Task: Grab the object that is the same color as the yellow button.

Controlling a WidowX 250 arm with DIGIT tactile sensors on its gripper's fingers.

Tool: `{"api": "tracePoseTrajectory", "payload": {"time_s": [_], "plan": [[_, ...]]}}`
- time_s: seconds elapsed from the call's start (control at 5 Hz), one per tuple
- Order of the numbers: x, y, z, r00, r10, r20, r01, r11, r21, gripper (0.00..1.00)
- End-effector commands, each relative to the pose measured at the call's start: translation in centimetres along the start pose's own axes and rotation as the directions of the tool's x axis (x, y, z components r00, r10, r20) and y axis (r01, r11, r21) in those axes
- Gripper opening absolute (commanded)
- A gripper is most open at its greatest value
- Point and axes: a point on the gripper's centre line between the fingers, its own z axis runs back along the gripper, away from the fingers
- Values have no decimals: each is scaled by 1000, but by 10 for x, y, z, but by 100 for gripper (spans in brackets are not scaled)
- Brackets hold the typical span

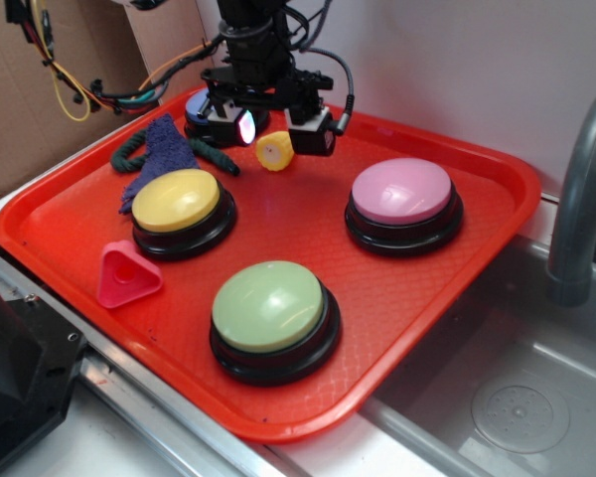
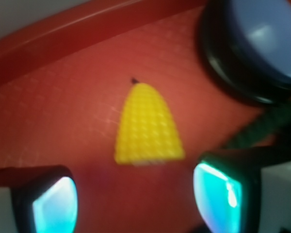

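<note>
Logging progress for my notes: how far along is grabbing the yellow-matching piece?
Done: the gripper is lined up over the yellow corn toy, which matches the yellow button. In hand: nothing; jaws are open, either side of the toy on the tray. Left: closing and lifting.

The black arm comes down from the top edge of the exterior view, wrist pointing straight down, cables looping off its right side. Its hand (image 1: 273, 127) hangs low with both fingers spread apart; in the wrist view the finger pads (image 2: 217, 196) glow cyan, gap between them
</note>
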Motion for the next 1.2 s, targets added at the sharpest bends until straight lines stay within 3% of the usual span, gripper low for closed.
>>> {"api": "tracePoseTrajectory", "payload": {"time_s": [0.0, 0.4, 0.6, 0.8, 1.0], "plan": [[25, 5, -5, 998, 0, 58, 2, 999, -35, 100], [27, 12, -12, 998, 33, 46, -31, 999, -42, 100], [27, 11, -14, 999, 17, 46, -14, 998, -68, 34], [26, 14, -8, 999, 15, 52, -11, 997, -72, 0], [25, 18, 8, 998, -19, 59, 23, 997, -71, 0]]}}
